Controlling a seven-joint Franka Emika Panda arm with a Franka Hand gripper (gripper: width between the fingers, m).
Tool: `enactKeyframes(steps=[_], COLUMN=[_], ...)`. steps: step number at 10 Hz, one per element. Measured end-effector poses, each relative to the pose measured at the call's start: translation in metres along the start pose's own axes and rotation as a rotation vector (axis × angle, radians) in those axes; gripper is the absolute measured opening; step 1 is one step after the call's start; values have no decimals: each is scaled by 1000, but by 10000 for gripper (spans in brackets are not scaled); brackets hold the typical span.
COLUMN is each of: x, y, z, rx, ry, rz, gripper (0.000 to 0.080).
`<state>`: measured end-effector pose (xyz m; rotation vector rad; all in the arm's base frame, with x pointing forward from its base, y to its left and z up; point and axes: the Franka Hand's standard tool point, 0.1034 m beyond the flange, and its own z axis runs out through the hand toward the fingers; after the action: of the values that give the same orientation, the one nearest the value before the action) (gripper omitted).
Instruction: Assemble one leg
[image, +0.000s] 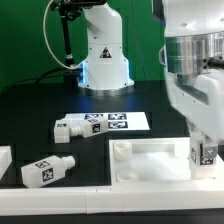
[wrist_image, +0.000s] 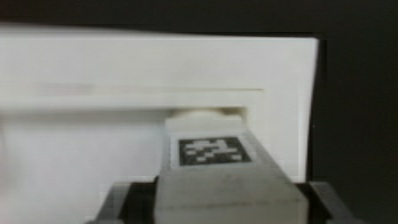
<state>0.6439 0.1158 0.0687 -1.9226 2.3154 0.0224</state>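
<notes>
step: seating the leg (wrist_image: 212, 150) into a corner socket of the tray panel (image: 150, 165), at the exterior view's right

gripper (wrist_image: 214, 190): clamped on the leg, tag facing the wrist cam

leg spot: stub end at the panel's corner (blurry, can't tell if it's in)

next: line it up straight, then push or twist down, I'd guess

spares: one leg (image: 48, 170) and two more loose on the table, by the marker board (image: 118, 122)

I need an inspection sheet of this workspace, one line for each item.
Surface: black table, bare between the parts.
Job's things: one leg in the hand, at the corner of the white panel on the exterior view's right; three loose legs lie on the table.
Clutter: marker board; a white part at the exterior view's left edge.
Grippers: hand shut on the leg.
Cables: black cable beside the arm base.
Surroundings: green backdrop.
</notes>
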Motion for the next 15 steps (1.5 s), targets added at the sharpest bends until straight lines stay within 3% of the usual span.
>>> enactKeyframes(steps=[4,7,8,9,10,11,14,15], x=[1,1,0,-1,0,0,2,5], y=[-1,0,2,1,-1,1,0,-1], z=[0,1,2,0,-1,-3,-1,-2], rx=[12,12,9,10,15,25,20,8], ry=[-14,-12,-9,-11,-12,-10,3,35], rz=[264,177,-10,-205,-376,-449,-646,-888], gripper=[291,291,529,529,612,639,648,649])
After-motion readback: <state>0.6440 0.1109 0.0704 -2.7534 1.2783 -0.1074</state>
